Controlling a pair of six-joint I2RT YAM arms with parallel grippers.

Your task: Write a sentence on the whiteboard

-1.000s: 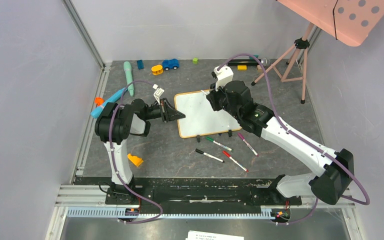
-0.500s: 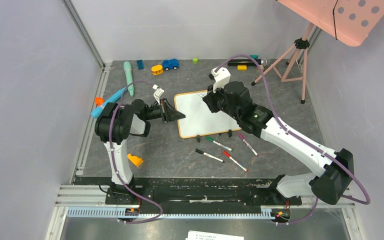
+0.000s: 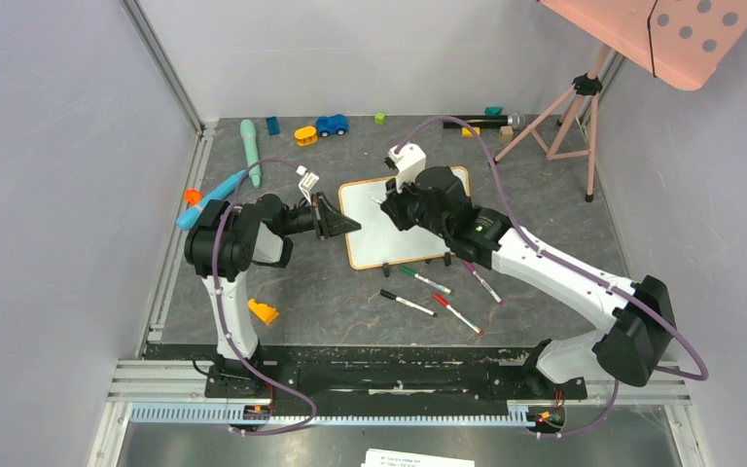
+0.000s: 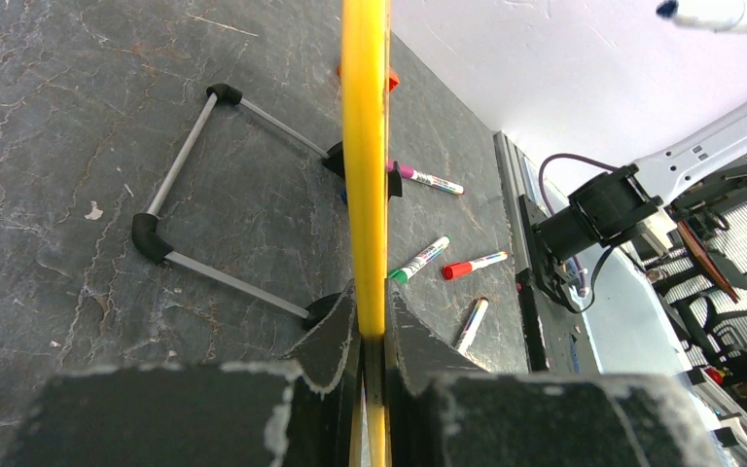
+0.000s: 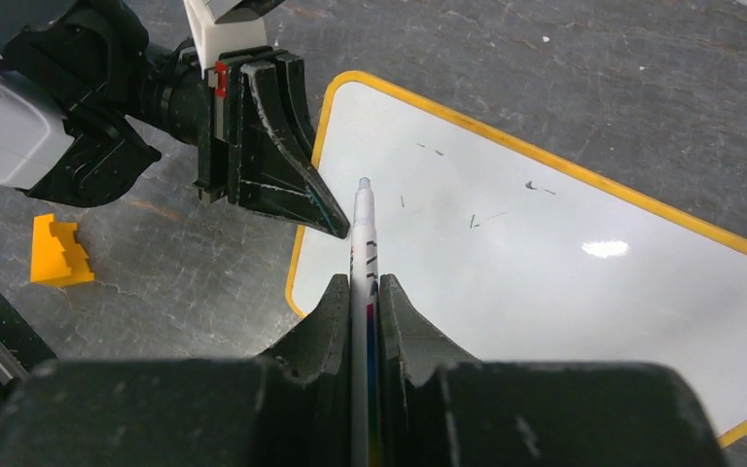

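The whiteboard [image 3: 374, 243] [image 5: 545, 253] has a yellow-orange frame and stands tilted on its black clip feet at the table's middle. My left gripper [image 3: 350, 225] [image 4: 370, 302] is shut on its left edge, seen edge-on in the left wrist view as the frame [image 4: 365, 146]. My right gripper [image 3: 387, 204] [image 5: 363, 282] is shut on a white marker [image 5: 362, 233]. It points at the board's left part, close to the left gripper's fingers [image 5: 282, 165]. No sentence shows on the white face, only a few small specks.
Loose markers lie in front of the board: green [image 3: 424, 280], black [image 3: 407, 303], red [image 3: 457, 313] and purple [image 3: 481, 280]. An orange block [image 3: 263, 312] sits near the left arm's base. Small toys [image 3: 331, 125] line the back. A tripod [image 3: 564, 122] carries a pink dotted panel [image 3: 681, 39] at the back right.
My right arm has carried the marker a little leftward and down over the board. The left arm and the board have not moved.
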